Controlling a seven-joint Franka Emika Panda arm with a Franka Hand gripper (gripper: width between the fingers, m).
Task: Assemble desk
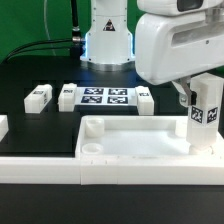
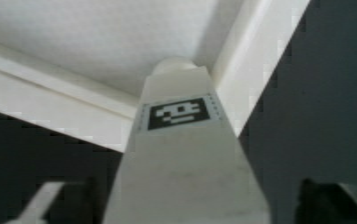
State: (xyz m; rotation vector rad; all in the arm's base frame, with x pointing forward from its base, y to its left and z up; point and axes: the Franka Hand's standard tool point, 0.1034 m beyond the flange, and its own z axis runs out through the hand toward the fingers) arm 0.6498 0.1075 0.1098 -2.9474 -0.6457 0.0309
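Tabletop (image 1: 130, 150): one. White tray, raised rim, round corner sockets. Lies near table's front edge, just behind long rail (image 1: 40, 170).
Legs: four counted, white, square, each with black-and-white tag.
- Loose legs: three, lying flat at (image 1: 38, 96), (image 1: 67, 96), (image 1: 145, 97), last two flanking marker board (image 1: 105, 97).
- Upright leg (image 1: 205, 118) (image 2: 184, 160): one, over tabletop corner at exterior view's right.

Gripper (image 1: 202, 98): fingers either side of upright leg. Still closing, not yet clamped; wrist view is blurred.

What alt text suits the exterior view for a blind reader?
A white robot arm meets an upright tagged leg at a corner of the tabletop, on the exterior view's right. Behind, loose legs flank the marker board on a black table.
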